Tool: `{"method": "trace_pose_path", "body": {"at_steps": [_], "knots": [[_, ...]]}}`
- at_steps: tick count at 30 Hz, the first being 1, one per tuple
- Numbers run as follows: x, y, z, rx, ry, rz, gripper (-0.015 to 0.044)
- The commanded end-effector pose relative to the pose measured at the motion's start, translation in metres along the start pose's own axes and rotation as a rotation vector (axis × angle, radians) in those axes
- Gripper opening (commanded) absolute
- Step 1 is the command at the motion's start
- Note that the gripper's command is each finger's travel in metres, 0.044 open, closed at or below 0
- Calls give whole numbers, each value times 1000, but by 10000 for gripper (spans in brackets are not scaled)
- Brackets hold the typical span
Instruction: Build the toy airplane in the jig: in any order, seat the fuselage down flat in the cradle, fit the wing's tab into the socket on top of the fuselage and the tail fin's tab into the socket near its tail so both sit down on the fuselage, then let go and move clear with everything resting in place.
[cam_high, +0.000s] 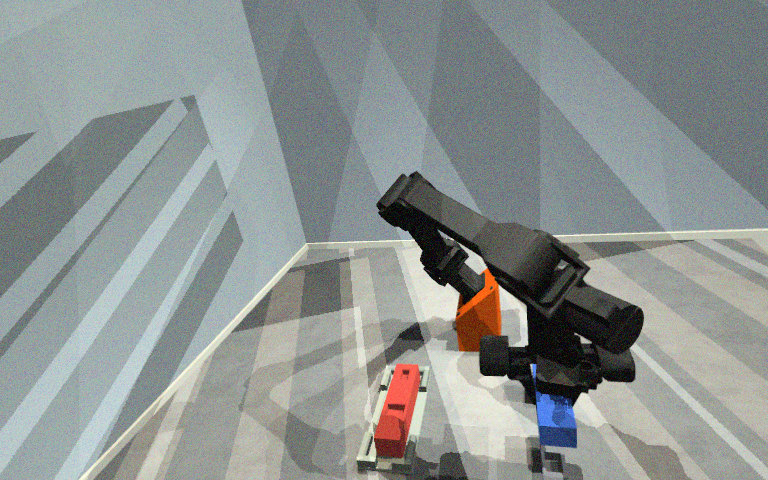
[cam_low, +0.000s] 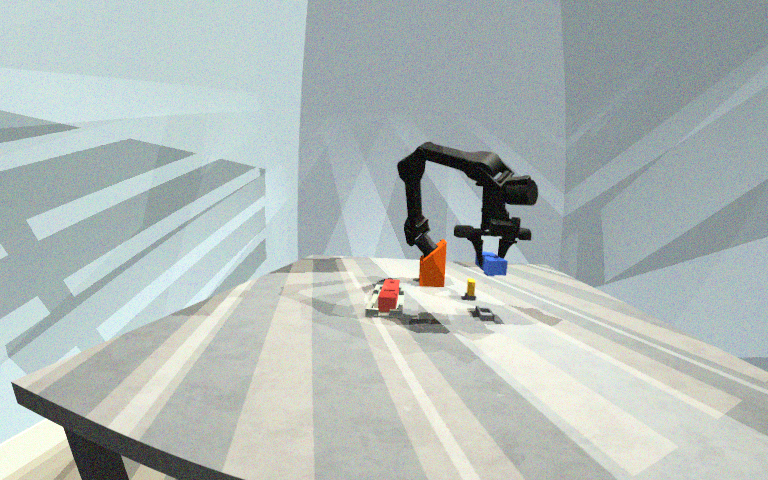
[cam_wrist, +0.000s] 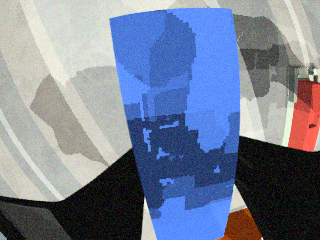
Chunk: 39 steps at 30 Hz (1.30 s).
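Blue fills the claw (cam_high: 557, 365) (cam_low: 492, 257) (cam_wrist: 180, 146): it is closed on the wing (cam_high: 556, 416) (cam_low: 494, 264) (cam_wrist: 212, 75), gripping it across its narrow width and holding it above the worktop (cam_low: 237, 407). Red marks the fuselage (cam_high: 398, 404) (cam_low: 389, 295) (cam_wrist: 306, 115), which lies in the pale cradle (cam_high: 367, 454) (cam_low: 373, 311) and looks seated, its two sockets facing up. The wing step is therefore in hand, at the carrying stage, with the tail fin to follow. What the next move calls for, I judge, is bringing the wing over the fuselage at a safe height, turning it crosswise if need be, lining its tab up with the larger socket and lowering it straight. The tab is out of sight beneath the wing, so the alignment could easily be off. Nearby, the yellow tail fin (cam_low: 471, 287) stands upright in a small dark holder (cam_low: 468, 297), and a grey stand (cam_high: 548, 457) (cam_low: 484, 313) sits in front of it. Both are low, but a dipping wing could clip the fin; the orange arm base (cam_high: 479, 331) (cam_low: 432, 271) (cam_wrist: 243, 224) stands farther back, between fin and cradle as seen from outside.
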<state>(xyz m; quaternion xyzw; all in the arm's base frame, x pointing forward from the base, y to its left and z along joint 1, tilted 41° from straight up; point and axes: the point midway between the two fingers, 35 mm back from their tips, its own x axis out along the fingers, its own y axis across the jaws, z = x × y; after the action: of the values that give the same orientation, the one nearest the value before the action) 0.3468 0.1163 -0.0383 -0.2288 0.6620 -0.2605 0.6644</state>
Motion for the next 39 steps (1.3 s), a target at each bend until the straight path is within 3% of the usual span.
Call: {"method": "trace_pose_path", "body": {"at_steps": [1,39], "knots": [[-11,-1,-1,6,0,4,0],[-3,-112,5,-610,-11,27,0]]}}
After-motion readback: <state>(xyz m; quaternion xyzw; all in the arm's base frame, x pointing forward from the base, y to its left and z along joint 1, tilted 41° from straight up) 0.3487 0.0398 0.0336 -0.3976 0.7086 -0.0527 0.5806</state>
